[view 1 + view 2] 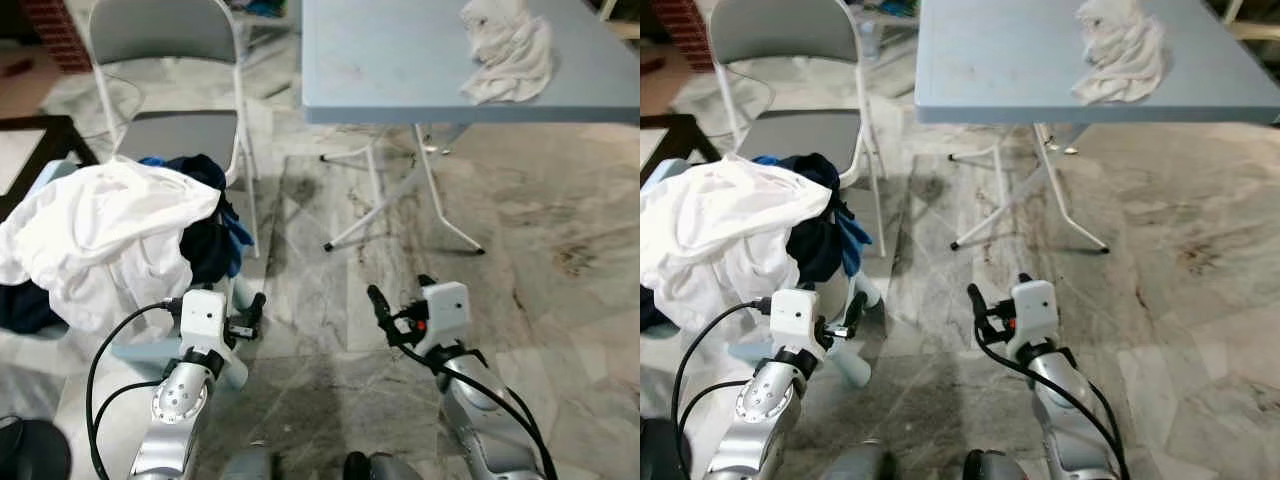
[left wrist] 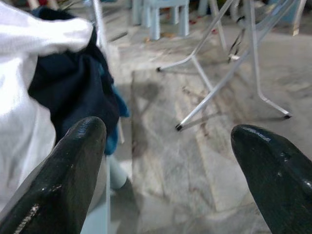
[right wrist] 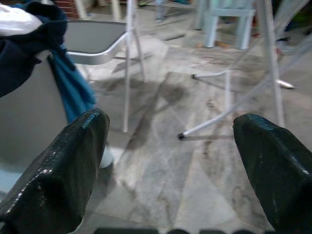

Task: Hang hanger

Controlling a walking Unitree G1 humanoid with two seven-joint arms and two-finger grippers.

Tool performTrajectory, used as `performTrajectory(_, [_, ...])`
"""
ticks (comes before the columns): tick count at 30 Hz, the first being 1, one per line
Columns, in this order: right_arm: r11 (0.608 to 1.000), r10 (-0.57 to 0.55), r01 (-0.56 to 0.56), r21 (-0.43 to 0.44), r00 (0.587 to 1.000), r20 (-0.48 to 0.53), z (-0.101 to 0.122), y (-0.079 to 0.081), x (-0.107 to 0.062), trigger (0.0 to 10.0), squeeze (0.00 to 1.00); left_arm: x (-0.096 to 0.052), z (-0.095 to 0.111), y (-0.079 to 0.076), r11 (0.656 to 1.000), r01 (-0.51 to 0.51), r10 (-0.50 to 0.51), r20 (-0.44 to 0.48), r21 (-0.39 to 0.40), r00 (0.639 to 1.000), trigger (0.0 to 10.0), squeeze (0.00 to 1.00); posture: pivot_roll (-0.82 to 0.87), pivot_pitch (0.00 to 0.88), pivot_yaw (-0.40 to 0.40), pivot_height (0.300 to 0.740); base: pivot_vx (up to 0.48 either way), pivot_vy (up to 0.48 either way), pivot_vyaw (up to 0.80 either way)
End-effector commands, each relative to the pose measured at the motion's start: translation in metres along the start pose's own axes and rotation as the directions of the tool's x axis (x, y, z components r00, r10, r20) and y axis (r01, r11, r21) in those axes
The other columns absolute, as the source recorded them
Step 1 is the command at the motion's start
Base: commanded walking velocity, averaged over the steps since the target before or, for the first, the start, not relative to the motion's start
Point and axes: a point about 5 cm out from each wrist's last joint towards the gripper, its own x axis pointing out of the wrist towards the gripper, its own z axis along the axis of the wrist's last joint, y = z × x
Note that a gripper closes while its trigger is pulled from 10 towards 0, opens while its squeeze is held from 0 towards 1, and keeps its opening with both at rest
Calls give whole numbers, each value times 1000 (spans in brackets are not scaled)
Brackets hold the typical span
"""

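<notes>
Standing before clothes pile (image 1: pixel 110 240), left gripper (image 1: pixel 250 315) and right gripper (image 1: pixel 385 310) both spread open, empty; hanger not visible — should search the pile before reaching

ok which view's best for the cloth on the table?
Left eye view: the white cloth lies on the blue table. Right eye view shows it too; both crop it at the top. Wrist views catch just the table's legs.

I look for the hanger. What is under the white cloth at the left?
Under the white cloth dark blue clothes show, heaped on a pale stool. No hanger shows; the cloth covers the rest.
</notes>
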Motion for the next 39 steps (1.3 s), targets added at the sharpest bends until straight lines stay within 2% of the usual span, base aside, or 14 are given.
performTrajectory(1, [1000,30,-30,6,999,37,6,7,2,10000,0,-2,-2,7,1000,-18,18,-7,8,1000,10000,0,143,219,-37,740,0,0,0])
performTrajectory(10, [1000,21,-22,22,999,43,7,3,2,10000,0,-1,0,2,1000,13,-13,14,5,1000,10000,0,141,222,-39,740,0,0,612])
performTrajectory(15, [1000,17,-18,24,999,49,9,2,3,10000,0,1,0,0,1000,27,-27,16,-6,1000,10000,0,137,221,-41,740,195,0,0])
performTrajectory(31, [1000,9,-10,22,998,65,11,1,6,10000,0,5,2,-10,997,75,-74,29,-29,997,10000,0,129,214,-45,740,337,0,0])
performTrajectory(39, [999,39,-40,13,996,74,14,4,7,10000,0,6,1,-11,997,75,-74,31,-34,997,10000,0,130,214,-50,740,383,0,59])
